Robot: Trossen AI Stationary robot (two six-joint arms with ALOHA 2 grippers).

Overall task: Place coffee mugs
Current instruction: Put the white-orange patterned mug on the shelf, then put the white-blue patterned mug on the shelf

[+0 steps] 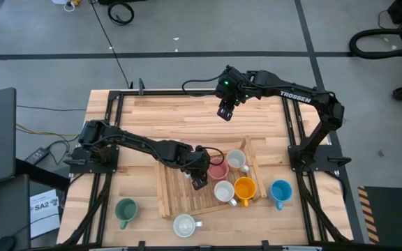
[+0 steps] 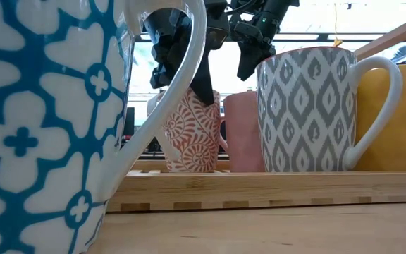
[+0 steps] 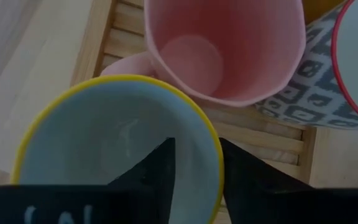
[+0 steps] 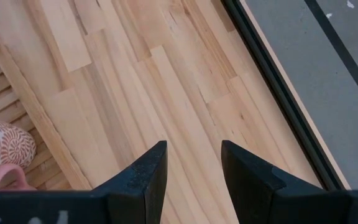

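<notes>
A yellow-rimmed mug [image 3: 117, 143] sits on the slatted tray [image 1: 180, 199] beside the pink mug [image 1: 218, 169], its wall between the opened fingers of the left end effector [image 1: 198, 178], arm stretched low across the surface [image 1: 187, 111]. The right end effector [image 1: 225, 111], released, hovers near the far edge.

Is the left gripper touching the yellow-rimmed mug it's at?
Touching. In the left wrist view, the left gripper straddles the wall of the yellow-rimmed pale ceramic mug, with one dark finger inside and the other outside.
</notes>
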